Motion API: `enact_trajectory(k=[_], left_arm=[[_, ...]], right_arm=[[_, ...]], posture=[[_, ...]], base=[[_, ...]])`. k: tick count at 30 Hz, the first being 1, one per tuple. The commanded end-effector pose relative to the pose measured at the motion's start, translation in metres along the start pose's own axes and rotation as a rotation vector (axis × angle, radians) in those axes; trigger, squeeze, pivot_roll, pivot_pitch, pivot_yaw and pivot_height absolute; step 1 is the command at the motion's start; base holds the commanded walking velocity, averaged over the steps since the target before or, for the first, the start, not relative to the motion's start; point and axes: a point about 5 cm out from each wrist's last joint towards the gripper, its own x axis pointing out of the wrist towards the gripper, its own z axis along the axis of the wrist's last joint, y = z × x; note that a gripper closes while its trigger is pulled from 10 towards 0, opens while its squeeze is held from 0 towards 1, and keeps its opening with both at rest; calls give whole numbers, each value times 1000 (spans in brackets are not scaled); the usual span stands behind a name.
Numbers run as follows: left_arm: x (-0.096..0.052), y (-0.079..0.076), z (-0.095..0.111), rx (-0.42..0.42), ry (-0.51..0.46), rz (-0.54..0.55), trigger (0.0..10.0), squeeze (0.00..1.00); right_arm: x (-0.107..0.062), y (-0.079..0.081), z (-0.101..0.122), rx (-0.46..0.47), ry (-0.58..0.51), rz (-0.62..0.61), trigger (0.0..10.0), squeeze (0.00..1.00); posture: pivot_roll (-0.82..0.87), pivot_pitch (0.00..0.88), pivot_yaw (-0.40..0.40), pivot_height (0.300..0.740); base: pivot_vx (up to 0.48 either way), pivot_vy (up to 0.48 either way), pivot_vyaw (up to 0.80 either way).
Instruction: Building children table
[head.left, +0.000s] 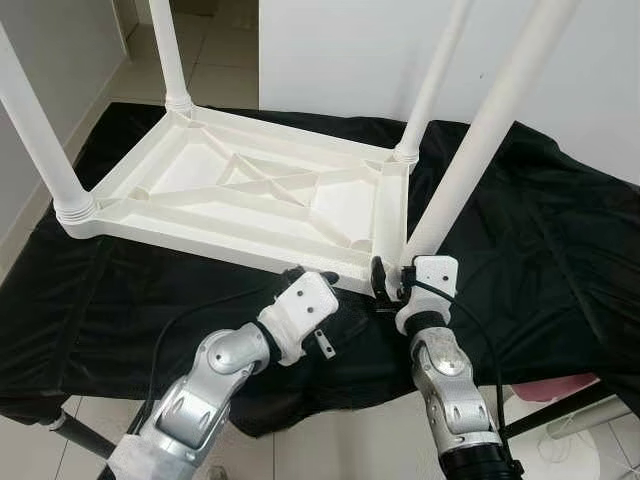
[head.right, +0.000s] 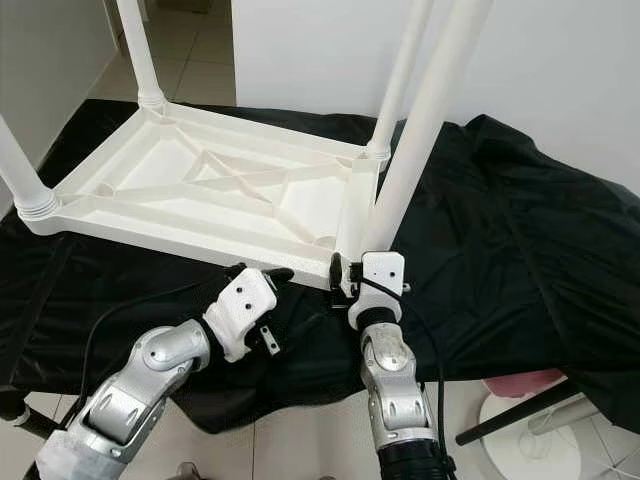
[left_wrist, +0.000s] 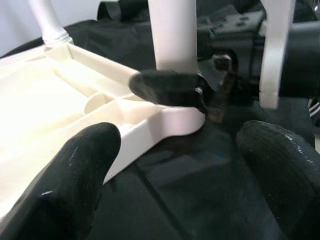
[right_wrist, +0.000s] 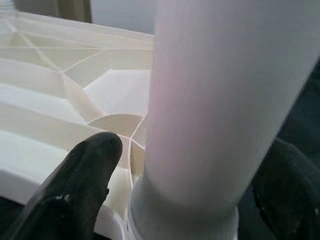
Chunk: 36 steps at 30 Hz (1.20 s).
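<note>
- Left eye view showed the white ribbed plastic tabletop (head.left: 250, 190) lying upside down on the black cloth-covered bench (head.left: 560, 240), three legs already standing in its other corners.
- At the tabletop's near right corner, the right gripper (head.left: 388, 280) stood open around the base of the long white plastic leg (head.left: 480, 140), whose long axis leaned up and rightward.
- The left gripper (head.left: 298, 275) hovered spread apart just beside that near edge, grasping nothing.
</note>
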Motion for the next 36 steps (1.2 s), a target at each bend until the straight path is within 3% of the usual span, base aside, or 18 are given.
enact_trajectory(k=[1, 14, 15, 16, 24, 26, 27, 28, 33, 36], left_arm=[[0, 0, 4, -15, -20, 40, 10000, 0], [-6, 6, 1, 11, -16, 101, 10000, 0], [-7, 6, 1, 10, -13, 103, 10000, 0], [-7, 6, 0, 1, -11, 98, 10000, 0], [-8, 6, 2, -13, -14, 83, 10000, 0], [-8, 6, 2, -13, -14, 83, 10000, 0], [-8, 6, 2, -13, -14, 81, 10000, 0], [-7, 6, 2, -13, -14, 80, 10000, 0], [-5, 7, 4, -12, -20, 78, 10000, 0], [-4, 7, 4, -12, -22, 76, 10000, 0]], right_arm=[[-5, -4, 1, -12, -25, 21, 10000, 0], [-26, -18, -7, -5, -43, 78, 10000, 0], [-27, -19, -8, 12, -34, 93, 10000, 161], [-27, -19, -9, 42, -30, 120, 10000, 1000], [-16, -35, -4, 14, -36, 310, 10000, 1000], [-16, -35, -4, 14, -36, 310, 10000, 1000], [-14, -36, -3, 14, -37, 330, 10000, 596], [-11, -37, -2, 10, -37, 345, 10000, 0], [10, -40, 4, -35, -20, 503, 10000, 0], [14, -39, 5, -50, -15, 544, 10000, 0]], posture=[[15, 56, -126, 740], [12, 79, -140, 740], [13, 84, -136, 740], [13, 85, -136, 740], [9, 91, -125, 740], [9, 91, -125, 740], [9, 91, -125, 740], [10, 88, -125, 740], [16, 83, -131, 740], [19, 83, -135, 740]], base=[[0, 0, 0], [0, 0, 0], [0, 0, 0], [0, 0, 0], [0, 0, 0], [0, 0, 0], [0, 0, 0], [0, 0, 0], [0, 0, 0], [0, 0, 0]])
